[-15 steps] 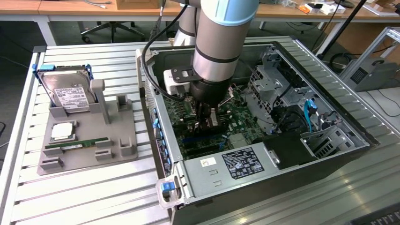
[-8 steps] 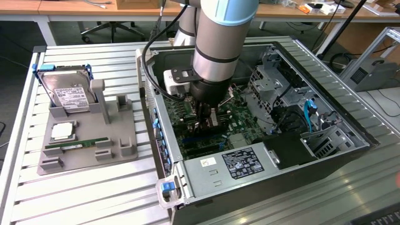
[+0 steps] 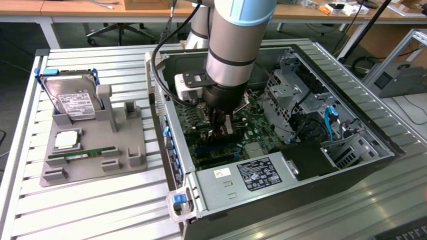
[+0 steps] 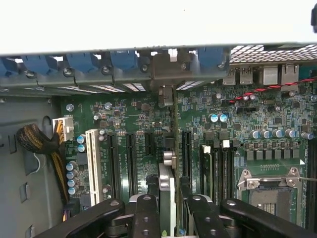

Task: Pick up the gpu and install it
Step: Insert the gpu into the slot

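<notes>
- my arm (image 3: 230, 45) comes straight down from above, wrist pointing pretty much vertical
- my gripper (image 4: 167, 206) hangs low at the end of it, black fingers (image 4: 143, 215) facing down
- jaws sit partway closed, clamped on a thin card (image 4: 167, 191) standing on edge between them

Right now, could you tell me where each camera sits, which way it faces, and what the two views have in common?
Exterior view: off the arm, raised, looking down at the open computer case and the grey parts holder at the exterior view's left; the robot arm reaches down into the case.
Wrist view: on the wrist, facing down onto the motherboard; the tool shows, its fingers flanking the gpu held on edge.
Shared: the motherboard, the tool and the case interior.
</notes>
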Controlling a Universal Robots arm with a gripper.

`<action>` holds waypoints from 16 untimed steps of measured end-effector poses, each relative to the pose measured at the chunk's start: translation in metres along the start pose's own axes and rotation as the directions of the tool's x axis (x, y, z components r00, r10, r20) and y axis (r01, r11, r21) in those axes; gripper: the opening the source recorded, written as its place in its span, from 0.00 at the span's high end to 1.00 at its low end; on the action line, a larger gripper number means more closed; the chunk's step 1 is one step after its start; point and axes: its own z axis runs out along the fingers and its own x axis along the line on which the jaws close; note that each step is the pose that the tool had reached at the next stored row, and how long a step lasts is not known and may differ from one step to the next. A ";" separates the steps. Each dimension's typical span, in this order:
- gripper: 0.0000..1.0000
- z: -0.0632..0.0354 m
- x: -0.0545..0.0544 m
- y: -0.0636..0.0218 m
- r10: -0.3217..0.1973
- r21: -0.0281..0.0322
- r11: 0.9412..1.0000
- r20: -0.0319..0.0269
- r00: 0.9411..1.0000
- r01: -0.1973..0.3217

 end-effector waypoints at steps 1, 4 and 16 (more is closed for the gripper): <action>0.73 0.0000 0.000 0.0000 0.000 0.000 1.000 0.000 1.000 0.000; 0.73 -0.0001 0.000 0.0000 -0.001 0.000 1.000 -0.001 1.000 0.001; 0.73 -0.0001 0.000 0.0000 -0.024 0.000 1.000 -0.003 1.000 0.024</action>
